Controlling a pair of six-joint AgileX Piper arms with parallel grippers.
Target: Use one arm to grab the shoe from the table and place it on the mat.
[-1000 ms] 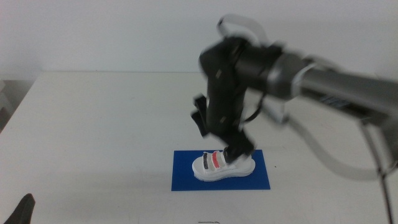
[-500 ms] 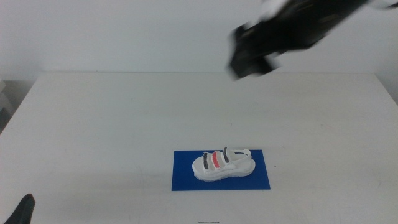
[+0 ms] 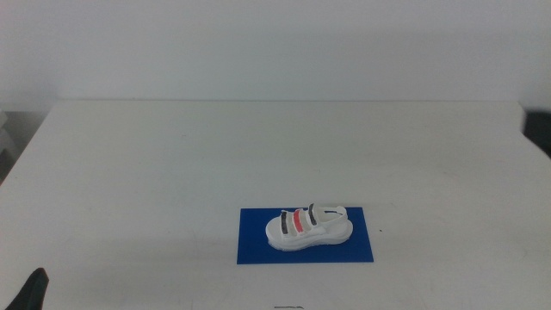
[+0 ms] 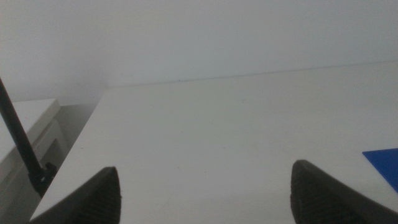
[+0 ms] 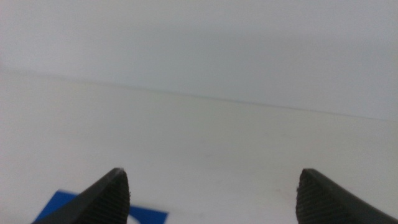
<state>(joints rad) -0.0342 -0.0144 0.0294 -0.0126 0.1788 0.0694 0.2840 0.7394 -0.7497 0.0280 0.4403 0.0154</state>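
The white shoe (image 3: 307, 227) with two black straps and one red strap lies on its sole on the dark blue mat (image 3: 254, 250), on the white table (image 3: 172, 155) in the middle view. No gripper touches it. My right gripper (image 5: 214, 199) is open and empty, out of the middle view; its wrist view shows a corner of the mat (image 5: 93, 213) between the jaws. My left gripper (image 4: 211, 199) is open and empty, waiting at the table's near left corner (image 3: 34, 291). An edge of the mat (image 4: 385, 163) shows in the left wrist view.
A black cable (image 4: 22, 149) and a low white cabinet (image 4: 25, 124) stand beside the table's left edge. A dark shape (image 3: 538, 129) sits past the table's right edge. A white wall runs behind the table.
The right arm moved away from the shoe on the mat, rose, and pulled back to the right out of the middle view. The shoe stays on the mat.
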